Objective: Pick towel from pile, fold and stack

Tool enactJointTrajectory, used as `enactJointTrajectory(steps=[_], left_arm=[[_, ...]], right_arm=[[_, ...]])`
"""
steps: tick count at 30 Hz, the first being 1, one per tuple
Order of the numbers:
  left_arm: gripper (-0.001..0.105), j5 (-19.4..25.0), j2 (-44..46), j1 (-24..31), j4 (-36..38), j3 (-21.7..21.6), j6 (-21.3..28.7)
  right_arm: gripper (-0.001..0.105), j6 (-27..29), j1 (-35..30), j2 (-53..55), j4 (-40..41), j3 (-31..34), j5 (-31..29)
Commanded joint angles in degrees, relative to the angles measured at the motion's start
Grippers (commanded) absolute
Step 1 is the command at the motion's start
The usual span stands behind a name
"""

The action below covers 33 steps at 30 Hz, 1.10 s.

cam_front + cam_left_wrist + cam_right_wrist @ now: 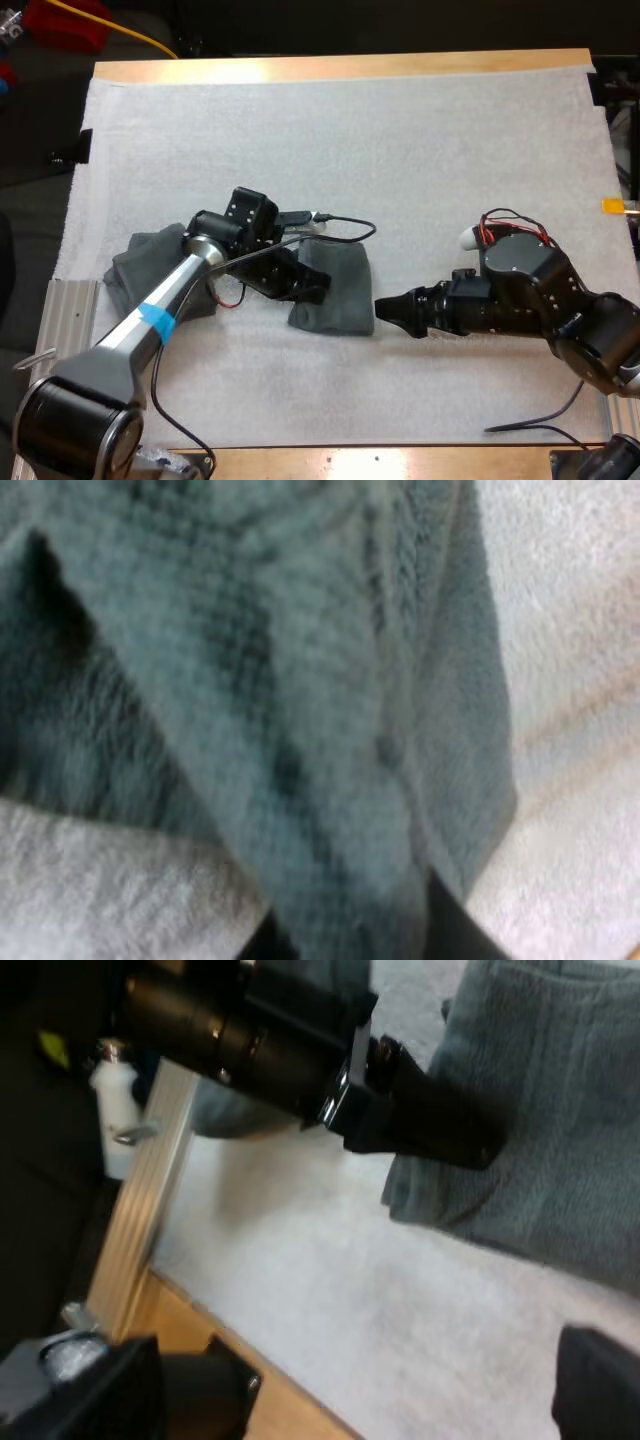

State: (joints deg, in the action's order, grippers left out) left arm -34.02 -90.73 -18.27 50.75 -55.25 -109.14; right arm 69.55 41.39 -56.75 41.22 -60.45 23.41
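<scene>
Nearby, left claw [318,287] on towel [345,302], folded towels [135,262] leftward.

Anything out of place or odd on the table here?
Nothing stands out. The left gripper pinches the towel mid-mat, the folded towels lie under the left arm, and the right gripper sits open beside the towel's edge.

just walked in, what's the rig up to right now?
The left gripper is shut on a grey-green towel in the middle of the mat, with a fold of cloth pinched between its fingers. The right gripper is open and raised over the mat, at the side of that towel nearest its arm. More towels lie folded under the left arm.
</scene>
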Motion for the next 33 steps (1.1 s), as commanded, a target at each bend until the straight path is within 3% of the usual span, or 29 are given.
enactJointTrajectory(steps=[1,5,15,22,27,33], left_arm=[[0.0,1.66,1.06,0.53,1.37,-0.85,1.29],[0.0,4.23,2.69,2.55,4.59,-3.08,4.29],[0.0,3.31,3.98,9.06,10.35,-9.97,4.7],[0.0,3.17,7.85,16.0,12.8,-10.3,4.7],[0.0,-2.29,11.86,24.08,14.46,-10.3,4.7],[0.0,-5.42,13.99,31.99,17.34,-10.3,5.02]], right_arm=[[0.075,-0.4,0.13,0.35,-0.7,-0.4,1.28],[0.075,-0.38,0.13,0.35,-0.76,-0.4,1.31],[0.075,-0.38,0.13,0.35,-0.76,-0.4,1.31],[0.075,-0.38,0.13,0.35,-0.76,-0.4,1.31],[0.075,-0.22,0.13,0.35,-0.76,-0.4,1.31],[0.075,-0.22,0.13,0.35,-0.76,-0.4,1.43]])
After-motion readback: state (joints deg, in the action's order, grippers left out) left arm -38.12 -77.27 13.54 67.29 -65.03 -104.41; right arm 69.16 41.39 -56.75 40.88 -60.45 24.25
